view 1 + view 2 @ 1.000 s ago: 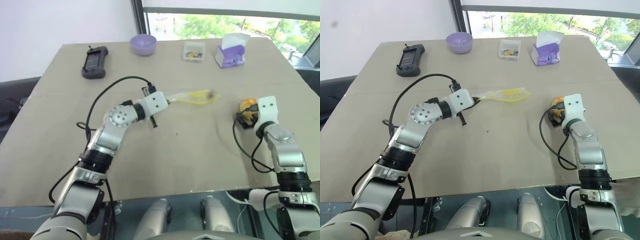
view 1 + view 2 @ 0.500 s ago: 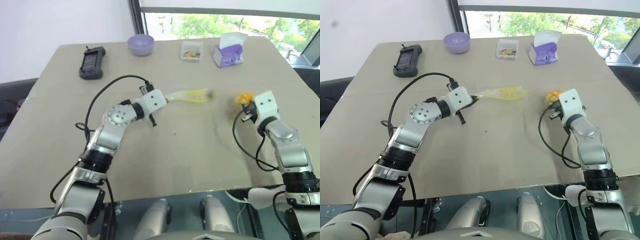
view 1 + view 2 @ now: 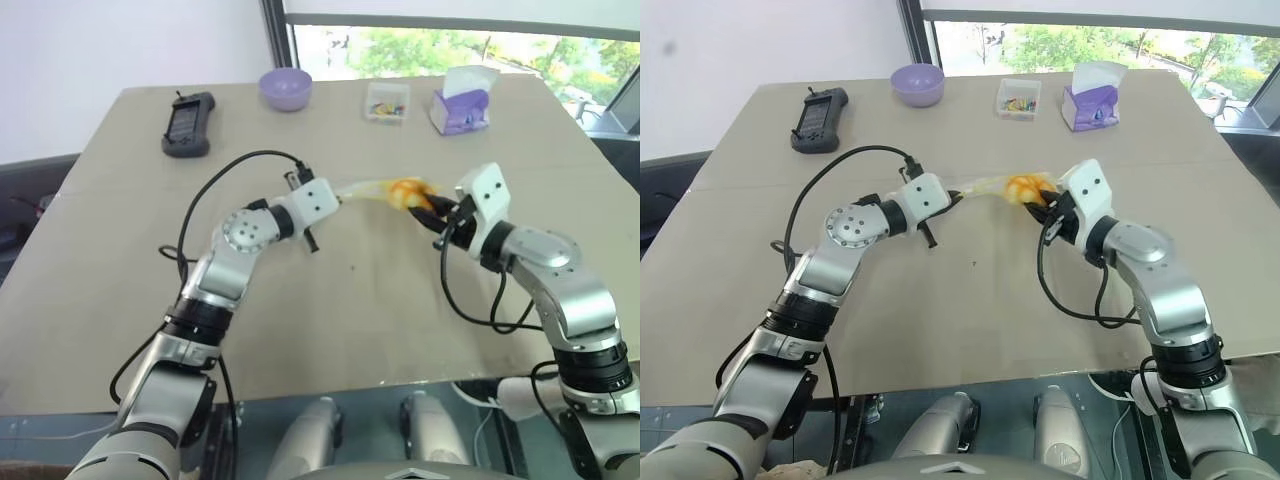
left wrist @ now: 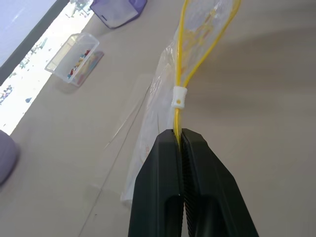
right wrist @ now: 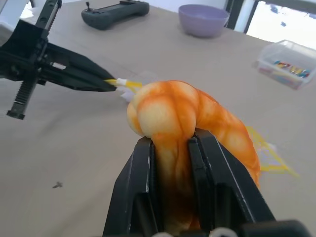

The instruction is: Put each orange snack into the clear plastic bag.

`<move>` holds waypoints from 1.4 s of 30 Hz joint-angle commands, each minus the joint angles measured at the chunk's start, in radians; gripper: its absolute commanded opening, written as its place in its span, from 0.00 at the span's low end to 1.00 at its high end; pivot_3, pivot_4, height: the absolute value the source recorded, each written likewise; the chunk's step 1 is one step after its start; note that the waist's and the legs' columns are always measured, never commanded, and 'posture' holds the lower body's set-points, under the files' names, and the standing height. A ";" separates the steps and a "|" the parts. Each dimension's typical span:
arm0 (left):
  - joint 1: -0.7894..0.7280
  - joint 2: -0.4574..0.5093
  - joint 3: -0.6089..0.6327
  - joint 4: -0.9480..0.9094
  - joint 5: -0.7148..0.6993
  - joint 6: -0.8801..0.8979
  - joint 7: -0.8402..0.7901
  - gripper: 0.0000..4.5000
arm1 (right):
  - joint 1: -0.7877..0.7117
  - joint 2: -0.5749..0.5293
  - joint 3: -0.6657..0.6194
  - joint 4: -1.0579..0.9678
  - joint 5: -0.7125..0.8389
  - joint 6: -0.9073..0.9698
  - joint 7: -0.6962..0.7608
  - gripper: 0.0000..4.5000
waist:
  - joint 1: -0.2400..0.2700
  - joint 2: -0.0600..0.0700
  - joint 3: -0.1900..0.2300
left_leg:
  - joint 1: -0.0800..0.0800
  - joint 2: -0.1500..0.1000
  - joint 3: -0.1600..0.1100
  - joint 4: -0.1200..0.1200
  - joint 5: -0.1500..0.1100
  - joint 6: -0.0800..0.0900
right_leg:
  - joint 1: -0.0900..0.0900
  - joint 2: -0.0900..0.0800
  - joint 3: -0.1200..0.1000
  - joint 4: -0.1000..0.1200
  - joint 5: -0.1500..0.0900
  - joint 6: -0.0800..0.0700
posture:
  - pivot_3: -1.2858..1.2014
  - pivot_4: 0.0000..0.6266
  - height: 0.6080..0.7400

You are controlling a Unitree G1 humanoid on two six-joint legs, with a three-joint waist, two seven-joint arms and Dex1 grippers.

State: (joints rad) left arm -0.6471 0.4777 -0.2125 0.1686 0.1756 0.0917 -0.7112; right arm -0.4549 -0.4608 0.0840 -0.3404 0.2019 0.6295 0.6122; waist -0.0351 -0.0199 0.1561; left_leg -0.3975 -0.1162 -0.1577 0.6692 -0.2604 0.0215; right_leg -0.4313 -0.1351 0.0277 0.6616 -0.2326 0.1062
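My left gripper [image 3: 335, 203] is shut on the yellow strip of the clear plastic bag [image 3: 368, 189], holding it just above the middle of the table. In the left wrist view the fingers [image 4: 163, 163] pinch the strip beside its white slider, and the bag [image 4: 153, 98] hangs out past them. My right gripper [image 3: 430, 208] is shut on the orange snack [image 3: 408, 190], a golden bun squeezed between the fingers [image 5: 143, 173]. The snack [image 5: 177, 111] hangs at the bag's far end, right against its yellow mouth.
Along the table's far edge stand a black controller [image 3: 188, 124], a purple bowl [image 3: 285, 88], a small clear box of colourful bits [image 3: 387, 102] and a purple tissue box [image 3: 460, 105]. Black cables loop beside both arms.
My right gripper lifted the orange snack off the table's right side and carried it left to the bag's open end. The left gripper and the bag stayed in place.
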 commanded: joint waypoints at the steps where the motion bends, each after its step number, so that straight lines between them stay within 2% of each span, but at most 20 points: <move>1: -0.004 -0.003 -0.005 -0.055 0.001 -0.037 0.007 0.00 | -0.038 0.005 0.016 0.010 0.003 -0.010 0.005 0.19 | -0.001 0.000 0.000 | 0.000 0.000 0.000 0.000 0.000 0.000 | 0.000 0.000 0.000 0.000 0.000 0.000 | 0.52 0.24 1.00; 7: 0.039 -0.004 -0.023 -0.128 -0.033 -0.088 -0.042 0.00 | -0.096 0.041 0.034 0.125 -0.001 -0.019 -0.005 0.19 | -0.003 0.000 0.000 | 0.000 0.000 0.000 0.000 0.000 0.000 | 0.000 0.000 0.000 0.000 0.000 0.000 | 0.52 0.24 1.00; 15: 0.072 0.006 -0.027 -0.163 -0.054 -0.142 -0.083 0.00 | -0.141 0.036 0.029 0.218 -0.021 -0.043 -0.013 0.19 | -0.003 0.000 0.000 | 0.000 0.000 0.000 0.000 0.000 0.000 | 0.000 0.000 0.000 0.000 0.000 0.000 | 0.52 0.24 1.00; 22: 0.072 0.013 -0.025 -0.150 -0.098 -0.175 -0.136 0.00 | -0.158 0.020 0.071 0.255 -0.097 -0.152 -0.009 0.19 | -0.005 0.000 0.000 | 0.000 0.000 0.000 0.000 0.000 0.000 | 0.000 0.000 0.000 0.000 0.000 0.000 | 0.52 0.24 1.00; 30: 0.077 0.007 -0.023 -0.154 -0.177 -0.201 -0.207 0.00 | -0.150 0.122 0.088 0.291 -0.097 -0.215 -0.032 0.19 | -0.006 0.000 0.000 | 0.000 0.000 0.000 0.000 0.000 0.000 | 0.000 0.000 0.000 0.000 0.000 0.000 | 0.52 0.24 1.00; 34: 0.084 0.020 -0.017 -0.171 -0.195 -0.203 -0.231 0.00 | -0.147 0.132 0.116 0.352 -0.134 -0.272 -0.027 0.19 | -0.006 0.000 0.000 | 0.000 0.000 0.000 0.000 0.000 0.000 | 0.000 0.000 0.000 0.000 0.000 0.000 | 0.52 0.24 1.00; 37: 0.090 0.032 -0.002 -0.172 -0.211 -0.202 -0.242 0.00 | -0.145 0.128 0.107 0.385 -0.133 -0.299 -0.015 0.38 | -0.006 0.000 0.000 | 0.000 0.000 0.000 0.000 0.000 0.000 | 0.000 0.000 0.000 0.000 0.000 0.000 | 0.52 0.24 1.00; 42: 0.097 0.049 0.023 -0.161 -0.225 -0.164 -0.229 0.00 | -0.131 0.120 0.070 0.378 -0.133 -0.305 -0.041 0.82 | -0.006 0.000 0.000 | 0.000 0.000 0.000 0.000 0.000 0.000 | -0.001 0.000 0.000 0.000 0.000 0.000 | 0.52 0.24 1.00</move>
State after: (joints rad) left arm -0.5506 0.5214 -0.2294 0.0487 -0.0230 -0.0897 -0.9551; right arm -0.5873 -0.3302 0.1890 0.0700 0.0595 0.3430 0.5770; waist -0.0414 -0.0197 0.1562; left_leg -0.3973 -0.1161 -0.1579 0.6690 -0.2604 0.0215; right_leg -0.4318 -0.1351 0.0276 0.6617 -0.2325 0.1062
